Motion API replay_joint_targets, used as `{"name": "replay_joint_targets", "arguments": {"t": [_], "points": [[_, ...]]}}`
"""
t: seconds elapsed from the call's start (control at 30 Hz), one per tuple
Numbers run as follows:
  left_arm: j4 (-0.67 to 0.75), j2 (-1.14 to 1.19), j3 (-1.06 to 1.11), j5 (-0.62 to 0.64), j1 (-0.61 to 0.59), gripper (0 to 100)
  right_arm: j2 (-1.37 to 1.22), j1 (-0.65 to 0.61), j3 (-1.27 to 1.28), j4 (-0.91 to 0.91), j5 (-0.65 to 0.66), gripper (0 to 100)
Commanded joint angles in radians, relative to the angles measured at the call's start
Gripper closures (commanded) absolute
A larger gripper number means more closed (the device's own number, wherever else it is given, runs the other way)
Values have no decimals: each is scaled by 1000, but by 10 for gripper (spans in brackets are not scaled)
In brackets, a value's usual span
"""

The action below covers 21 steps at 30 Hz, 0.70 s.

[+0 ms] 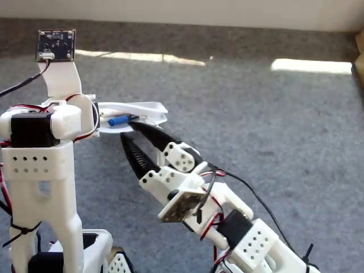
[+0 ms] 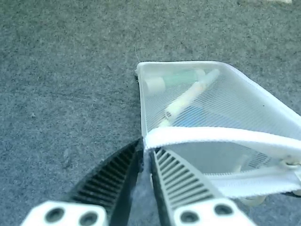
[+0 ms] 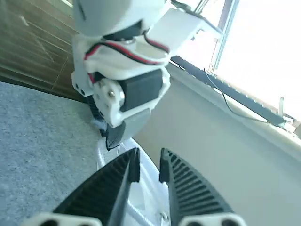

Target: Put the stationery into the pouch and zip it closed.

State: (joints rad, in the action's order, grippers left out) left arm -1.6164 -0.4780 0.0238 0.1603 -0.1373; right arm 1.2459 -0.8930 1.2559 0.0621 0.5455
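Observation:
A white mesh pouch [image 2: 244, 101] is held up above the grey carpet with its zip band [image 2: 225, 135] facing my left gripper [image 2: 145, 147], which is shut on the pouch's corner. Through the mesh I see a cream pen [image 2: 188, 96], a green and white tube [image 2: 171, 80] and a blue item [image 2: 193, 115]. From above, the pouch [image 1: 145, 108] sticks out from behind the left arm [image 1: 40, 136], and the blue item [image 1: 118, 120] shows at its mouth. My right gripper [image 1: 127, 130] is at the pouch's near edge, slightly open. Between its black fingertips [image 3: 131, 165] the pouch's white edge shows.
Grey carpet [image 1: 273, 125] stretches to the right and far side of the pouch, with free room there. The left arm's wrist [image 3: 122, 70] hangs close in front of the right gripper. A pale wall [image 1: 227, 11] runs along the back.

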Motion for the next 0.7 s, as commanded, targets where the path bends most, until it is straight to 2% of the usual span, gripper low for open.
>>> {"name": "replay_joint_targets", "arguments": {"t": [0.0,0.27,0.47,0.67], "points": [[20,-8,-1,9,-10,993,105,47,-68,-108,-95,933],[18,-8,-1,9,-10,993,220,59,-67,-323,-163,933],[18,-8,-1,9,-10,993,306,79,-65,-478,-273,933],[18,-8,-1,9,-10,993,318,82,-54,-499,-328,931]]}}
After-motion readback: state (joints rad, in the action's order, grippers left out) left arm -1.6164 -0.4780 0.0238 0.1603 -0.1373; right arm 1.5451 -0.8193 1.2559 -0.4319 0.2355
